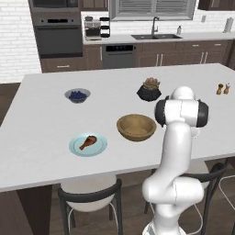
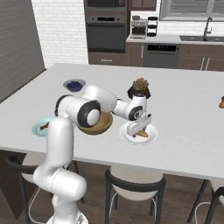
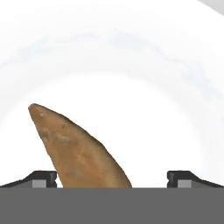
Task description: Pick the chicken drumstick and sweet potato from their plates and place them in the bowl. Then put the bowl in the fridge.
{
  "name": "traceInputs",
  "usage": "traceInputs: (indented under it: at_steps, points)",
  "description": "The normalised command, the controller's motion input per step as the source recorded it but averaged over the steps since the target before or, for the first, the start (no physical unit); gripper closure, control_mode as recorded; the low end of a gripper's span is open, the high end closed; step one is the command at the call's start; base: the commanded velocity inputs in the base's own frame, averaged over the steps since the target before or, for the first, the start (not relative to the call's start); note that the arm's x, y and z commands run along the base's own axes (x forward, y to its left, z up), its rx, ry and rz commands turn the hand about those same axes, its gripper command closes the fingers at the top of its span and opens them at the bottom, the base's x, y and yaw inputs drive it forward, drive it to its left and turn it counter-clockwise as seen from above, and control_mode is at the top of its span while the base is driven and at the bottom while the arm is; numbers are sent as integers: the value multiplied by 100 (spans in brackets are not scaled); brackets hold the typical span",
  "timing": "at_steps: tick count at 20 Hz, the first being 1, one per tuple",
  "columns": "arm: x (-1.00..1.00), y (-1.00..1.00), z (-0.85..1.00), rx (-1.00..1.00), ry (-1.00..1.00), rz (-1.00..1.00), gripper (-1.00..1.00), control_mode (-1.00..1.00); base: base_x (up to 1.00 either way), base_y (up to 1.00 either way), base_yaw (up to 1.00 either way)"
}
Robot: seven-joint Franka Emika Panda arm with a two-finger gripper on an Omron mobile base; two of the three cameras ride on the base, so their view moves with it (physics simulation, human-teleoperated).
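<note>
My gripper [image 2: 139, 130] hangs open, low over the white plate [image 2: 151, 138], with its fingers to either side of the tan sweet potato [image 2: 142, 133]. In the hand view the sweet potato [image 3: 78, 148] lies on the white plate [image 3: 131, 65], closer to the left of the two widely spaced fingertips [image 3: 41, 178]. The wooden bowl [image 1: 136, 127] stands empty just left of that plate. Further left, the reddish-brown chicken drumstick [image 1: 88, 142] lies on the pale blue plate [image 1: 102, 148]. I cannot tell whether the fridge is in view.
A small grey bowl of blueberries [image 1: 77, 95] and a black plant pot [image 1: 149, 90] sit further back on the island. Salt and pepper shakers [image 1: 222, 89] stand at the far right. Stools line the near edge. A tall grey surface [image 2: 17, 43] rises at the left.
</note>
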Motion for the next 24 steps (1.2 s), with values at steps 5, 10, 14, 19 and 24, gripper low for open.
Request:
traceInputs:
  at_steps: [5, 10, 14, 19, 24]
  points:
    - [5, 0, -24, 4, 0, 7, 100, -100, 0, 0, 0]
    - [0, 2, -1, 0, -4, 2, 100, -100, 0, 0, 0]
    - [0, 22, 3, 0, -2, 0, 100, -100, 0, 0, 0]
    - [0, 44, 48, -5, 0, 0, 100, -100, 0, 0, 0]
    - [-8, 65, 83, -8, -2, 3, 100, -100, 0, 0, 0]
